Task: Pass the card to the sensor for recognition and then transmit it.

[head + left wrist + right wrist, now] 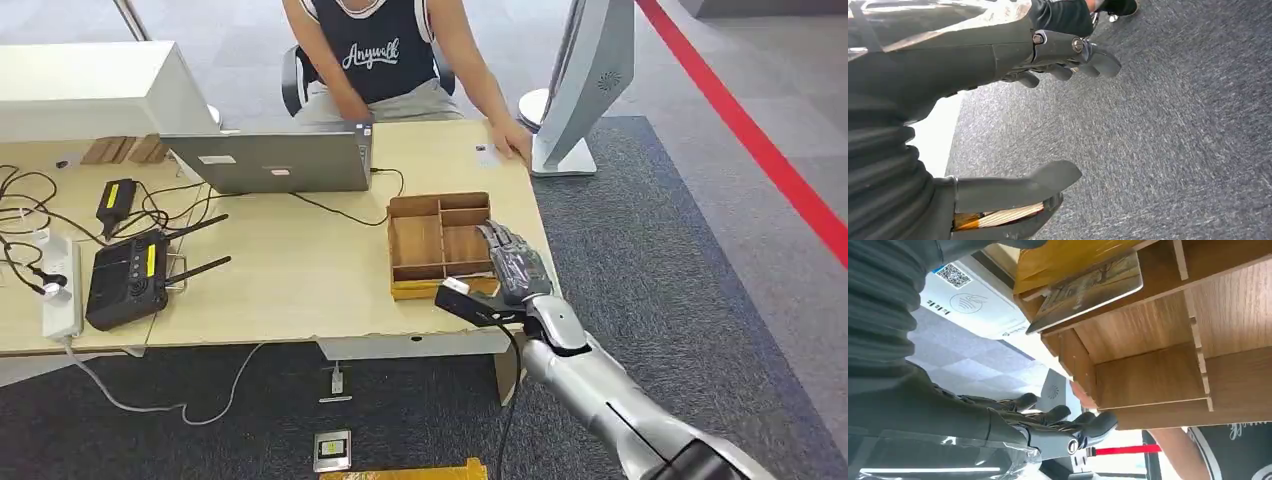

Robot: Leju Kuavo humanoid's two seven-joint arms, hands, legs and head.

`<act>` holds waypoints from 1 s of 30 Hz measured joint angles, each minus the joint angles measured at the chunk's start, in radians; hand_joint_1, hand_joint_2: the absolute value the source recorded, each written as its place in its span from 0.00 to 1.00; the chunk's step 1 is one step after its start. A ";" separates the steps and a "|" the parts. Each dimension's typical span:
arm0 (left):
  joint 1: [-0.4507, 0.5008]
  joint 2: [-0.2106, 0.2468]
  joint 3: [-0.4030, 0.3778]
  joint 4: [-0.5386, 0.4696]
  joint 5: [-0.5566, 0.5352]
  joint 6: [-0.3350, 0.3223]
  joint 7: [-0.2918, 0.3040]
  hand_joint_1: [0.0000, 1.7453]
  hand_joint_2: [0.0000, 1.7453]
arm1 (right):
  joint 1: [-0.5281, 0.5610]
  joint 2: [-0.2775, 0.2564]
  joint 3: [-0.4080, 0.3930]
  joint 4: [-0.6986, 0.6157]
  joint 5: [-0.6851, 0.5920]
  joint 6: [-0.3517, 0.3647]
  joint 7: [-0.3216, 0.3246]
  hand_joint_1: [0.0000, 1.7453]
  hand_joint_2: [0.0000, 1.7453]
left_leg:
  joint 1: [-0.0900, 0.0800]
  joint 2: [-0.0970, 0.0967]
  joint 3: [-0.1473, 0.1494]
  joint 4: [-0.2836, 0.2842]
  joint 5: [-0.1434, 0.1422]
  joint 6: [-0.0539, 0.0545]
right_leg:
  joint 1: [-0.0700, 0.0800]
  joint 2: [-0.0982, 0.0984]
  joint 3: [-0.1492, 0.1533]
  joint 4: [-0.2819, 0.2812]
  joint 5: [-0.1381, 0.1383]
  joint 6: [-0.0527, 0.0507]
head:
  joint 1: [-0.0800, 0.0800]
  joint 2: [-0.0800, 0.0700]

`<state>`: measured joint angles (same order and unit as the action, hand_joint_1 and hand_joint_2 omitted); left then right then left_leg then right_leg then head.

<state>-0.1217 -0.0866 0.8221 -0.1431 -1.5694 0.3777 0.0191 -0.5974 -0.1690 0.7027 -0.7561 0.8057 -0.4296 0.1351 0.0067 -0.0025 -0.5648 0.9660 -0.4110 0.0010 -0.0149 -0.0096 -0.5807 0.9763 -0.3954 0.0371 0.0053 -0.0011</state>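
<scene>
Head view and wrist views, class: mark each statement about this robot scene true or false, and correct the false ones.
1. The right hand is over the wooden tray. True.
2. The right hand grips a card. False: its fingers are spread with nothing in them; a card lies in the tray.
3. The laptop sits in front of a seated person. True.
4. The left hand rests on the table. False: the left wrist view shows it above grey carpet.
5. The tray is one undivided box. False: wooden dividers split it into compartments.
</scene>
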 joint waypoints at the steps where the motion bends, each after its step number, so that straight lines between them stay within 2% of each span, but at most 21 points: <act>1: 0.000 0.000 0.000 0.000 0.000 0.000 0.000 0.00 1.00 | 0.000 0.001 0.000 0.002 -0.003 -0.001 -0.003 0.00 1.00 | 0.000 0.000 0.000 0.000 0.000 0.000 | 0.000 0.000 0.000 0.000 0.000 0.000 | 0.000 0.000; 30: 0.000 0.000 0.000 0.000 -0.001 0.003 -0.007 0.00 1.00 | 0.001 0.030 0.001 0.016 -0.016 -0.003 -0.019 0.00 1.00 | 0.000 0.000 0.000 0.000 0.000 0.000 | 0.000 0.000 0.000 0.000 0.000 0.000 | 0.000 0.000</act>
<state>-0.1220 -0.0866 0.8221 -0.1431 -1.5702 0.3803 0.0118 -0.5963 -0.1392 0.7034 -0.7397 0.7897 -0.4322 0.1164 0.0067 -0.0025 -0.5648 0.9660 -0.4110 0.0010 -0.0149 -0.0096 -0.5807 0.9763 -0.3954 0.0371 0.0053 -0.0011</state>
